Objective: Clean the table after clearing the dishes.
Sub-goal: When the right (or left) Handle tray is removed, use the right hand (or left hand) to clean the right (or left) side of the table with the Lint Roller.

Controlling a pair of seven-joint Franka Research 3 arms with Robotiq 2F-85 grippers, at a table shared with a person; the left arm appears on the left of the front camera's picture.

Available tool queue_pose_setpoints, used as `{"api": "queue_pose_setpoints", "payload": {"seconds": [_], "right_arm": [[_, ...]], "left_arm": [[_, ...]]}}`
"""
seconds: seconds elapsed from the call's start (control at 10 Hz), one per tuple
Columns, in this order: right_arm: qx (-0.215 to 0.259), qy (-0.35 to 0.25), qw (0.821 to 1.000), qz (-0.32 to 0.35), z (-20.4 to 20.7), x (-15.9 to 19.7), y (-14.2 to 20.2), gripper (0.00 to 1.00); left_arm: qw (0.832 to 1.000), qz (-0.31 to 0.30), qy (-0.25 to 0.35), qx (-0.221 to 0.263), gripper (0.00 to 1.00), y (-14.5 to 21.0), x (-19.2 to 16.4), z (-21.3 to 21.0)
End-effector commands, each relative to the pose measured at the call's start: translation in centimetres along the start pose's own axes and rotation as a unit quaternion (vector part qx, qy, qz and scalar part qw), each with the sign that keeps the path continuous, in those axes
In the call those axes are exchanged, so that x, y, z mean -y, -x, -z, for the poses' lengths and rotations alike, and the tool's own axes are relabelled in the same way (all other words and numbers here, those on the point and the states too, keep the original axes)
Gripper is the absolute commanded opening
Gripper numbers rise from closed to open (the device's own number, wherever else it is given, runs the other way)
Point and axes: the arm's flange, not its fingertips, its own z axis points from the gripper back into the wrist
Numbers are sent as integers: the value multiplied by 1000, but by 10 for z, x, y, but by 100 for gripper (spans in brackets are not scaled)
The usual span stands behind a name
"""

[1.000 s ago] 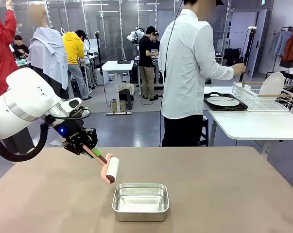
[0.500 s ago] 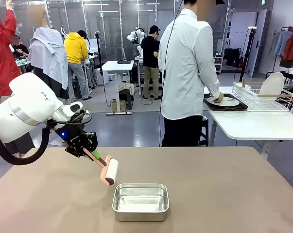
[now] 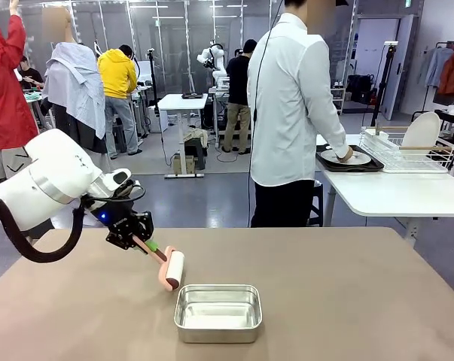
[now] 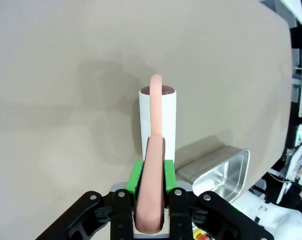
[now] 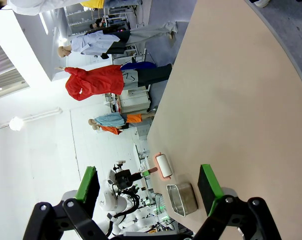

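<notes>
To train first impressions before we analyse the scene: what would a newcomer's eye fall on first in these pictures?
The left tool grips a pink-handled lint roller, white roll angled down at the brown table, just left of a steel pan. Beyond, a person in a white shirt faces a white side table at right, hand on a plate in a dark tray.

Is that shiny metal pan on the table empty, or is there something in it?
Empty. In the front view the steel pan shows bare, shiny metal across its whole bottom; nothing lies in it.
</notes>
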Motion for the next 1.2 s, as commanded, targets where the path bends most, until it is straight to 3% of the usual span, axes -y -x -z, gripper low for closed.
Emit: {"api": "queue_pose_setpoints", "payload": {"seconds": [0.0, 0.5, 0.9, 1.1], "right_arm": [[-6, 4, 1000, -3, -2, -2, 2, 100], [-6, 4, 1000, -3, -2, -2, 2, 100], [-6, 4, 1000, -3, -2, -2, 2, 100], [-6, 4, 1000, -3, -2, -2, 2, 100]], "left_arm": [[1000, -10, 22, 7, 22, -12, -15, 5], [998, -35, 44, -21, 22, -27, -80, 25], [997, -49, 58, -26, 22, -37, -140, -1], [997, -64, 37, -19, 22, -42, -172, -18]]}}
